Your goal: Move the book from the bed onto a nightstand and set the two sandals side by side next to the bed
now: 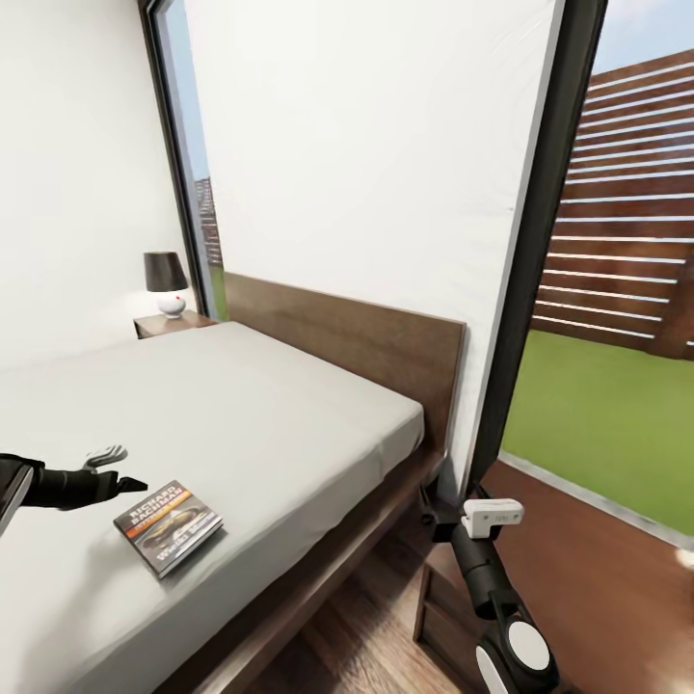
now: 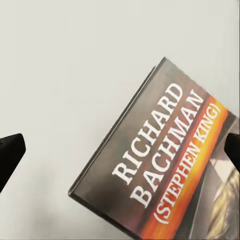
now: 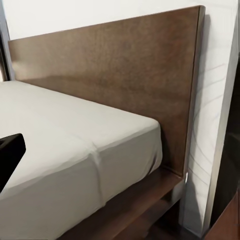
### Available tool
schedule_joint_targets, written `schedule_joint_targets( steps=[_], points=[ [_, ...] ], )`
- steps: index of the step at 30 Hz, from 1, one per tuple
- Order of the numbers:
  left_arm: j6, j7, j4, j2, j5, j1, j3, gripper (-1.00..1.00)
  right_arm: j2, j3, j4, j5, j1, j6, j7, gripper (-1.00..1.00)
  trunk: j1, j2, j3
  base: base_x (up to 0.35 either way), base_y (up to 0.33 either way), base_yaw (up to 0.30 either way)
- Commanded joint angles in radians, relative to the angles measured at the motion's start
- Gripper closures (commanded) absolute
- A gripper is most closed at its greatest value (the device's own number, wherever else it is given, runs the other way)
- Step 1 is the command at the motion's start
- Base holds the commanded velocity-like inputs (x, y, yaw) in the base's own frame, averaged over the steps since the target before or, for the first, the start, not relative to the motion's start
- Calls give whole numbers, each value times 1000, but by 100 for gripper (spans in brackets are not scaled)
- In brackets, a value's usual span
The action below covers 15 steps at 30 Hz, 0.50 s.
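1 book point(image 1: 169, 526) lies flat on the grey mattress of the bed point(image 1: 251, 414), just beyond the fingertips of the left gripper point(image 1: 123, 472), whose jaws stand open and empty; in the left wrist view the book point(image 2: 165, 170) sits between and past the 2 dark fingertips point(image 2: 10, 155). The right gripper point(image 1: 492, 516) hovers beside the bed's near corner by the headboard point(image 3: 115, 85), and whether it is open or closed I cannot tell. Far behind the left gripper, a nightstand point(image 1: 172, 324) carries a lamp point(image 1: 167, 282).
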Motion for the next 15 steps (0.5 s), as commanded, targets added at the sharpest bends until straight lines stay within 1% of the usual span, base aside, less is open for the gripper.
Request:
schedule_joint_targets(
  steps=[1, 6, 15],
  points=[
    [4, -9, -1, -1, -11, -1, 4, -100, -1, 3, 0, -7, -1, -5, -7, -100, 0, 0, -1, 78, -113, 0],
    [1, -9, -4, -1, -10, -1, 4, -100, -1, 3, 0, -7, -1, -5, -6, -100, 0, 0, -1, 42, -61, 0],
    [0, -9, -21, -1, -10, -1, 4, -100, -1, 3, 0, -7, -1, -5, -6, -100, 0, 0, -1, 10, -14, 0]
  ],
)
